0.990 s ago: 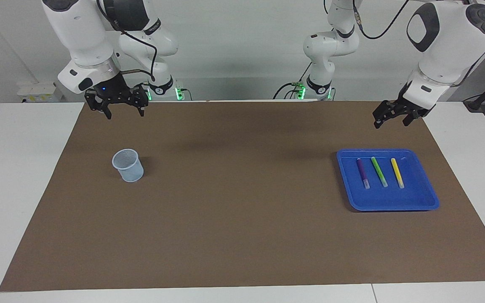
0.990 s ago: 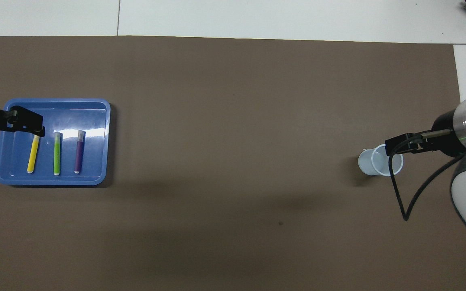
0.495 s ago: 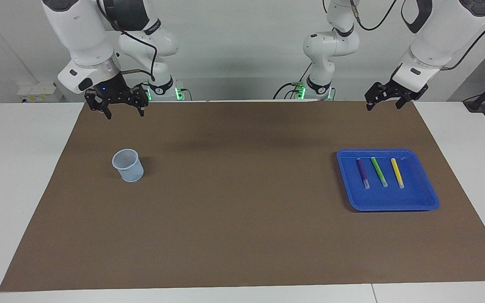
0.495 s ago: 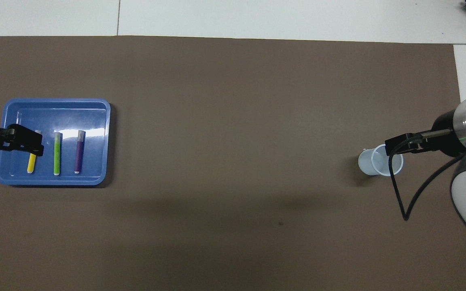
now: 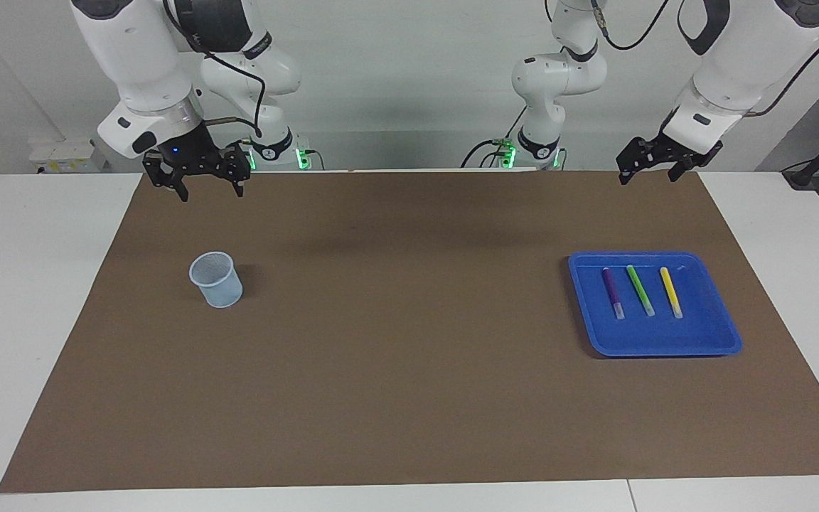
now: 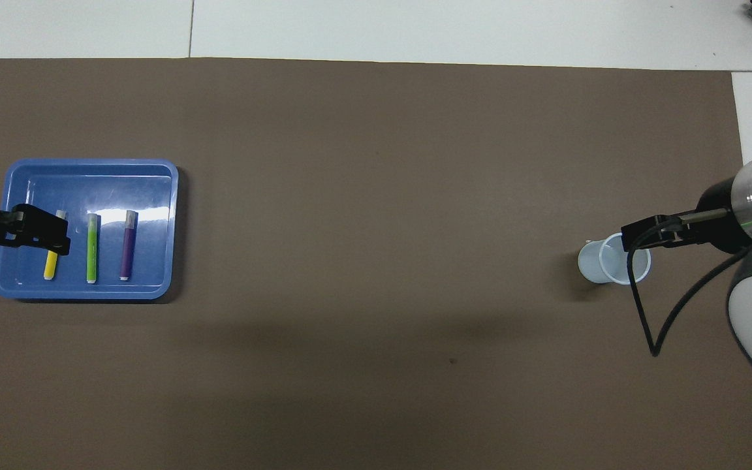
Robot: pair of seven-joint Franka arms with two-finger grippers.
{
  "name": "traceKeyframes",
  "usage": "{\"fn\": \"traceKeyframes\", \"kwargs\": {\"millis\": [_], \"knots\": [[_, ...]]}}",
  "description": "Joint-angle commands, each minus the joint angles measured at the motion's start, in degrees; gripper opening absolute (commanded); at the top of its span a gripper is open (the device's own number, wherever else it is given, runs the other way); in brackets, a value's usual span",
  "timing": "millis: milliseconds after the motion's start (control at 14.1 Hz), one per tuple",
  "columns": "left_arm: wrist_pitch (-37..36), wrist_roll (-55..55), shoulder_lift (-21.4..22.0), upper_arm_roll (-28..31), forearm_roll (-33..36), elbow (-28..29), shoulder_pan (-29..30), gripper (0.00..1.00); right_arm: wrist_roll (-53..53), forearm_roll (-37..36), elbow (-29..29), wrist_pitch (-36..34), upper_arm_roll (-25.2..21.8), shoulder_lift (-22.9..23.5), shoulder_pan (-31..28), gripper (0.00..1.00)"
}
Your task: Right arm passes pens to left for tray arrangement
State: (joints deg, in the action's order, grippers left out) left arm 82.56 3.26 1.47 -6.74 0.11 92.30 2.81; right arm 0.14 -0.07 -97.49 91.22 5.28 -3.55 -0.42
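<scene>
All three pens sit in the blue tray at the left arm's end of the worktop: purple pen, green pen, yellow pen, side by side, roughly parallel, none touching. Looks basically done to me.

Left gripper hangs in the air at about 12 o'clock from the tray, jaws spread and holding nothing. Right gripper waits up around 11 o'clock from the pale cup, jaws open wide, empty too.

My tip: keep both high while parking so nothing nudges that row.
</scene>
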Motion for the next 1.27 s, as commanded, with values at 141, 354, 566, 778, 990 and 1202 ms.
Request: {"fn": "traceKeyframes", "kwargs": {"millis": [141, 354, 566, 778, 990, 1202], "knots": [[4.1, 0.78, 4.16, 1.02, -0.46, 6.05, -0.53, 1.0, -0.23, 0.95, 0.02, 0.36, 0.0, -0.23, -0.46, 1.0], [3.84, 0.78, 4.25, 1.2, -0.55, 6.4, -0.61, 1.0, -0.23, 0.94, 0.02, 0.36, 0.0, -0.23, -0.54, 1.0], [3.66, 0.43, 4.25, 2.87, -0.46, 6.49, -1.84, 1.0, -0.23, 0.94, 0.02, 0.36, 0.0, -0.23, -0.54, 1.0], [4.1, -0.01, 4.25, 2.96, -0.37, 6.49, -1.76, 1.0, -0.23, 0.94, 0.02, 0.36, 0.0, -0.31, -0.46, 1.0], [4.28, -0.1, 4.25, 2.96, -0.37, 6.49, -1.58, 1.0, -0.23, 1.03, 0.02, 0.36, 0.0, -0.23, -0.54, 1.0], [4.36, -0.01, 4.25, 2.96, -0.37, 6.49, -1.5, 1.0, -0.23, 0.94, 0.02, 0.36, 0.0, -0.23, -0.46, 1.0]]}}
